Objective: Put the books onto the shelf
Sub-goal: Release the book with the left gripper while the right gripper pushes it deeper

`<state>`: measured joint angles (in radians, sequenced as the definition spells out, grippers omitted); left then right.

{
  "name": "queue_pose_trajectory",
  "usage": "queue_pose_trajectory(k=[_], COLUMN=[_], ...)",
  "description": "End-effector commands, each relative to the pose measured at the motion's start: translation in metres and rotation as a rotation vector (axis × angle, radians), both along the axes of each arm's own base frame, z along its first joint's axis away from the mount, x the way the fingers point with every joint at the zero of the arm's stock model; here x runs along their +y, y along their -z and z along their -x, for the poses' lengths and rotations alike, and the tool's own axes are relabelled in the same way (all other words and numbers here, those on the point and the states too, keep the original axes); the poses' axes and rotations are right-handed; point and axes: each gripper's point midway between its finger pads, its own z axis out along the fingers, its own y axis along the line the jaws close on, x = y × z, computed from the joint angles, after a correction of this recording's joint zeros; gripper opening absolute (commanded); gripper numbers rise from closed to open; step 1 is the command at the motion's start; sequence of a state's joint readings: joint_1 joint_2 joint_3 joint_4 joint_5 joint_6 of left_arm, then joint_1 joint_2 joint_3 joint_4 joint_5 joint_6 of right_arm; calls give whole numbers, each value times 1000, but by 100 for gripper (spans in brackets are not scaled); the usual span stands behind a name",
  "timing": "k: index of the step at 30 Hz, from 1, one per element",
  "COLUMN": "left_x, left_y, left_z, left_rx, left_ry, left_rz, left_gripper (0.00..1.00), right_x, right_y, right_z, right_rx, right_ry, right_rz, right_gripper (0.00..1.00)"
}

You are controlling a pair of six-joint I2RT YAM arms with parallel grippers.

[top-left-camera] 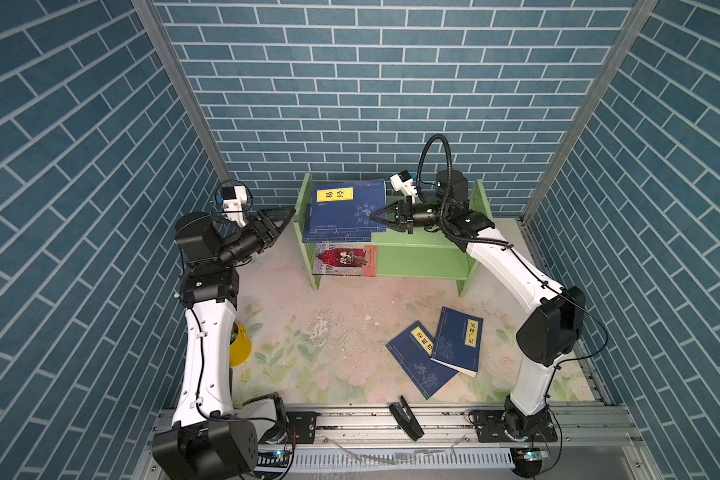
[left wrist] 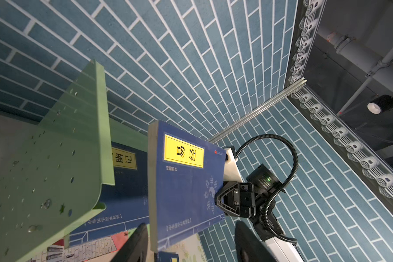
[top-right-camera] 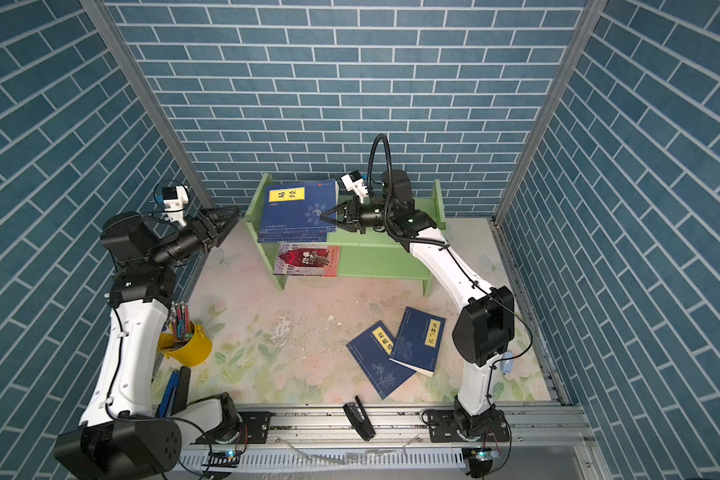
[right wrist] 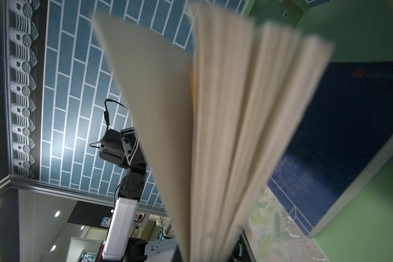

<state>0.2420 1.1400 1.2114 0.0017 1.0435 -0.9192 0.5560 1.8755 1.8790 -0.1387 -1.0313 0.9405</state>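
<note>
Three of the five books are at the shelf (top-left-camera: 416, 239), and two lie on the bench (top-left-camera: 308, 332).

At the left end of the top tier a flat blue book (top-left-camera: 335, 236) lies cover up. Over it the labelled book (top-left-camera: 350, 212) is held by the right pincer (top-left-camera: 373, 216). Its jaws are closed tight on the end of the book that faces the shelf's middle, and the right wrist view shows pages fanning out from that grip. The red castle book (top-left-camera: 346, 259) lies flat on the lower tier, directly beneath. The left pincer (top-left-camera: 285, 219) hangs just outside the shelf's left side panel, jaws wide apart and holding nothing.

The labelled book's long axis runs along the shelf's length. Its yellow-label end points toward the left side panel and the opposite end sits in the right pincer. Its cover faces upward and looks tilted rather than flat. How steeply it tilts, and whether its lower edge rests on the flat blue book, cannot be told. By the look of it this book is not yet settled, since it has to be set down and let go.

Near the right arm's base the upper bench book (top-left-camera: 458, 340) partly overlaps the lower bench book (top-left-camera: 416, 363), both cover up. The upper one's long axis runs roughly from the front rail toward the shelf, while the lower one's is slanted off to the left. These two remain to be shelved.
</note>
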Motion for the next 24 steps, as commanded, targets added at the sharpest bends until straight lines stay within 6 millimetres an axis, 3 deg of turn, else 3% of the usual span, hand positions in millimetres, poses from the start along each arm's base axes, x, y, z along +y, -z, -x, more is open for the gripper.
queue_pose_trajectory(k=[1, 11, 18, 24], left_x=[-3, -5, -6, -6], left_y=[2, -5, 0, 4], left_z=[1, -2, -4, -5], left_rx=[-6, -36, -32, -28], left_ry=[37, 61, 68, 68], left_rz=[4, 47, 47, 49], left_gripper=[62, 63, 63, 63], right_x=[5, 26, 39, 39], right_y=[18, 34, 38, 49], right_z=[-10, -24, -22, -30], right_rx=[1, 48, 66, 85], right_ry=[23, 33, 13, 64], right_rz=[61, 119, 133, 196], right_gripper=[0, 0, 0, 24])
